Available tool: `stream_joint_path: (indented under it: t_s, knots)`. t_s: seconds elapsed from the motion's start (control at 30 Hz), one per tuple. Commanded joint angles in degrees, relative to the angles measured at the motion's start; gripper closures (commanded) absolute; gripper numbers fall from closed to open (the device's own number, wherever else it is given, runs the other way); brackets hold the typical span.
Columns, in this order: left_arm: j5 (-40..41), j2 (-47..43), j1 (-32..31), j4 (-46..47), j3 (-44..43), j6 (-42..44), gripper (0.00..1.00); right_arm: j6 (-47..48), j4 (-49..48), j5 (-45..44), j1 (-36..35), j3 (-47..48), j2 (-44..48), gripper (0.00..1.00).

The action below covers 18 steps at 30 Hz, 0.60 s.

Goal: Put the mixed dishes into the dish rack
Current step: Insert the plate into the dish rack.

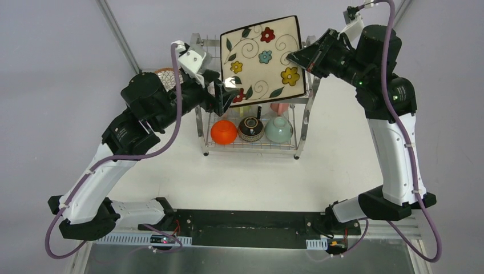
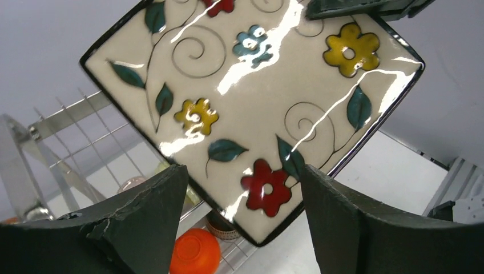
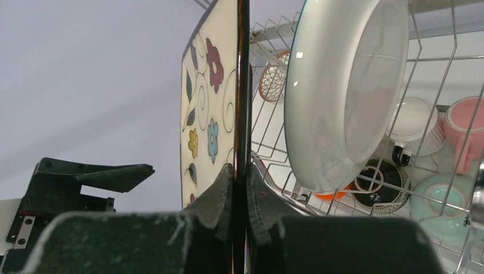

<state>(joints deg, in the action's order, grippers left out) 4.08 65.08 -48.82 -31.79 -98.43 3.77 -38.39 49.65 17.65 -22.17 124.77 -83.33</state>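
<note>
**Desk:** What does the overhead give you?

**Me:** Both my arms reach in over the dish rack (image 1: 201,128). The right arm comes from the rack's right side with its elbow high. The right gripper (image 1: 294,57) is clamped on the right edge of the square floral plate (image 1: 263,57). That plate hangs tilted, face toward the camera, over the rack's upper tier. I can't tell whether its lower edge touches the wires. The left arm bends in from the rack's left, and the left gripper (image 1: 227,96) sits at the plate's lower left corner. On the rack's lower tier I see the orange bowl (image 1: 224,132), brown bowl (image 1: 250,129) and mint bowl (image 1: 278,130) in a row. The plate hides most of the upper tier.

**Desk:** And the left wrist?

**Me:** The fingers (image 2: 154,211) are spread wide and grip nothing. The plate's lower corner shows in the gap. I can't judge whether it lies between the pads or beyond them.

**Desk:** Right wrist?

**Me:** The fingers (image 3: 220,194) are pinched tight on the plate's rim, and I see the plate edge-on. Beside it a white plate (image 3: 342,91) stands in the rack's upper slots, with only a narrow gap between the two. A pink cup (image 3: 468,131) on the lower tier is cut off at the frame edge.
</note>
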Motion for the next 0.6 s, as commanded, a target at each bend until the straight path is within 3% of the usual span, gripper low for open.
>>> stream_joint_path:
  t_s: [0.0, 0.23, 0.33, 0.57]
  knots:
    - [-7.3, -1.4, -0.5, 9.7, 2.4, 11.1, 0.25, -3.5, -18.8, -4.3, -3.2, 1.1, 5.1, 1.00]
    - [-23.4, -5.7, -0.4, 15.4, 12.3, 35.5, 0.20, -3.9, -18.9, -10.5, -8.5, 3.8, 2.4, 1.00]
    - [-27.4, -7.1, -0.5, 17.2, 15.1, 40.9, 0.19, -4.4, -18.5, -12.5, -9.6, 5.6, 0.8, 1.00]
    - [-27.1, -4.4, -0.5, 18.9, 15.6, 47.1, 0.27, -6.1, -20.5, -16.3, -11.0, 5.3, -0.6, 1.00]
